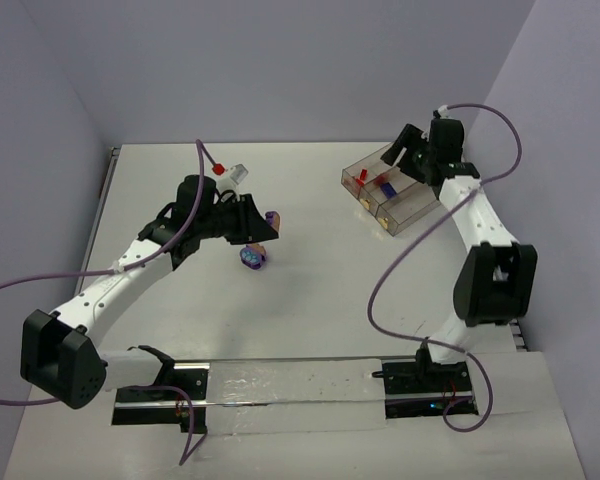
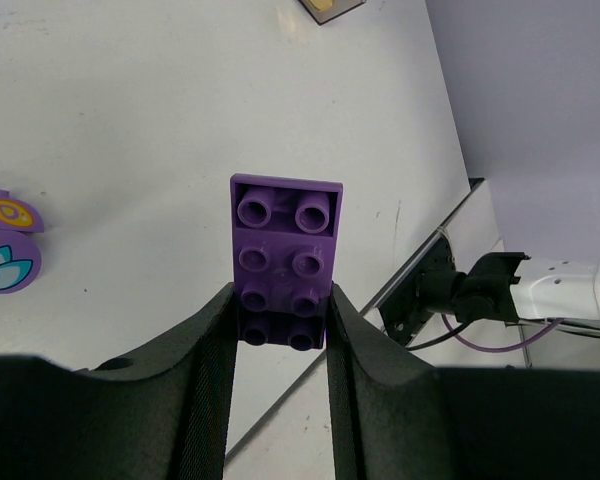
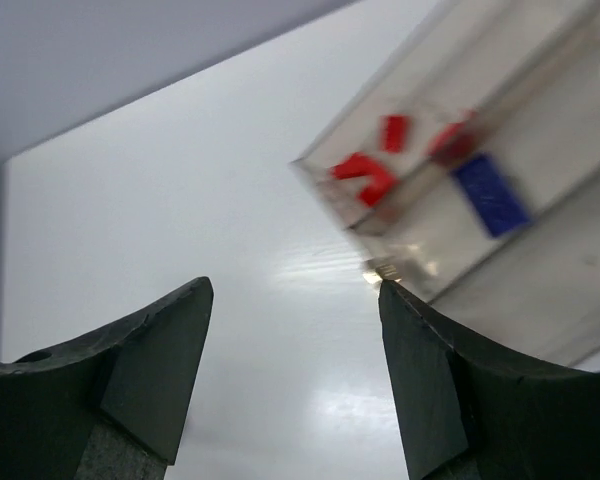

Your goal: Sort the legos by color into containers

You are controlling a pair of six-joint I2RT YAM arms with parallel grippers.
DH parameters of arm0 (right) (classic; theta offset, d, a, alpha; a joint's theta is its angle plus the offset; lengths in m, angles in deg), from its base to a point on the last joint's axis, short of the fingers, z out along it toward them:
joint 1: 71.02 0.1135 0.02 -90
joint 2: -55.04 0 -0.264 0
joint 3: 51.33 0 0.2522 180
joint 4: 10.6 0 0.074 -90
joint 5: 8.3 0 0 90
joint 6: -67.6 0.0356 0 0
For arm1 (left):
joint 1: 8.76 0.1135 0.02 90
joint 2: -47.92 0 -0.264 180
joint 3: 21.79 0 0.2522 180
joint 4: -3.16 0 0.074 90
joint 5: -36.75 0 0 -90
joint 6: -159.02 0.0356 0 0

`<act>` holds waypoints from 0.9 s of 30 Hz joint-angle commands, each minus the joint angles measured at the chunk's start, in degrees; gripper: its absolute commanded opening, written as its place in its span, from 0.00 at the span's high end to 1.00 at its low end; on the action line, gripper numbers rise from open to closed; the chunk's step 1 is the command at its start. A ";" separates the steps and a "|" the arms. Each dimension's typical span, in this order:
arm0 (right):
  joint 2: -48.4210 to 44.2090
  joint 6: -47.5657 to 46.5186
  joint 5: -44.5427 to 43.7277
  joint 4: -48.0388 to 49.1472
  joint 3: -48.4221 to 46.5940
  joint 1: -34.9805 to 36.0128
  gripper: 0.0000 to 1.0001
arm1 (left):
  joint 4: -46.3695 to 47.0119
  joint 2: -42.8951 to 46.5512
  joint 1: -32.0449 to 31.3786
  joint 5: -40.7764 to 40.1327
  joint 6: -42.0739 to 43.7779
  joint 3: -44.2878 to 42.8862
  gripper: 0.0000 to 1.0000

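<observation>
On the white desk (image 1: 320, 300) the job looks partly done, with most of what is left on your left side. The containers (image 1: 412, 212) sit at the far right, a clear tray of three side-by-side compartments. It already has pieces in it. In the right wrist view the red legos (image 3: 365, 175) lie in the end compartment and a blue piece (image 3: 490, 193) lies in the one beside it. Another red bit near the divider is too blurred to place on either side. As far as you can see, the third compartment holds nothing. Your right end effector (image 3: 295, 300) hovers just beside the tray's far side with its jaws apart and nothing between them, so that arm is free for another pick. Your left end effector (image 2: 280, 300) is raised over the middle-left of the desk, well apart from the tray. It is clamped on the purple brick (image 2: 285, 260), gripping the brick's near end so the studs face the wrist camera. Just below it on the desk lies the small purple and blue clump (image 1: 252, 259), not yet sorted. By my reading, the held purple brick has to cross to the tray first, and then that clump needs splitting by colour.
</observation>
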 commanded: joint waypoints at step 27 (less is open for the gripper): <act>-4.49 -21.18 65.95 -2.41 1.01 22.11 0.18 | 9.70 -4.88 -1.45 27.67 6.49 -7.37 1.00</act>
